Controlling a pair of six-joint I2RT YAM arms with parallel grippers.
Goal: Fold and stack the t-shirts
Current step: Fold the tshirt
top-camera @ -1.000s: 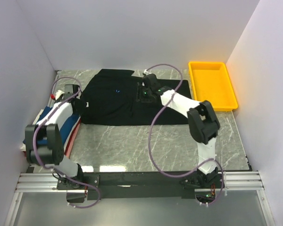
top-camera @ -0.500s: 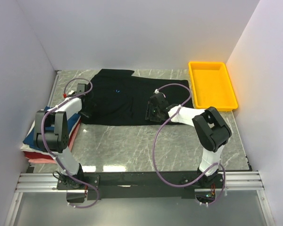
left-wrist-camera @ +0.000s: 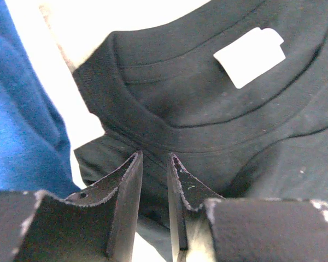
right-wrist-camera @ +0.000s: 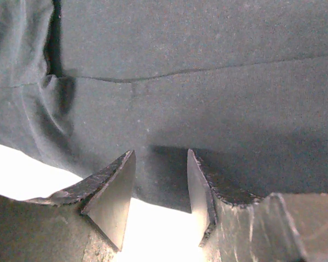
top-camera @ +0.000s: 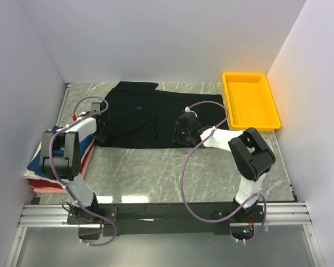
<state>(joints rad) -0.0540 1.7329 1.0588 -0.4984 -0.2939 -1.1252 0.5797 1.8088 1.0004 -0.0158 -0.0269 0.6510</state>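
A black t-shirt (top-camera: 150, 114) lies spread flat on the marble table, its white neck label (left-wrist-camera: 250, 57) showing in the left wrist view. My left gripper (top-camera: 102, 132) (left-wrist-camera: 154, 158) is low at the shirt's left edge by the collar. Its jaws are narrowly open, with dark cloth (left-wrist-camera: 208, 120) showing in the gap. My right gripper (top-camera: 182, 133) (right-wrist-camera: 161, 155) sits at the shirt's near hem, open, with the hem edge (right-wrist-camera: 208, 82) lying between its fingers. A stack of folded t-shirts (top-camera: 84, 151) sits at the left, navy on top, with red and pink below it.
A yellow tray (top-camera: 250, 100) stands at the back right of the table. The folded stack hangs over the table's left edge, close to the left arm. Navy cloth (left-wrist-camera: 16, 109) fills the left side of the left wrist view. White walls enclose the back and sides.
My right gripper has come from the shirt's middle toward its near hem. The left gripper has shifted onto the shirt's collar edge, and its jaws have narrowed.
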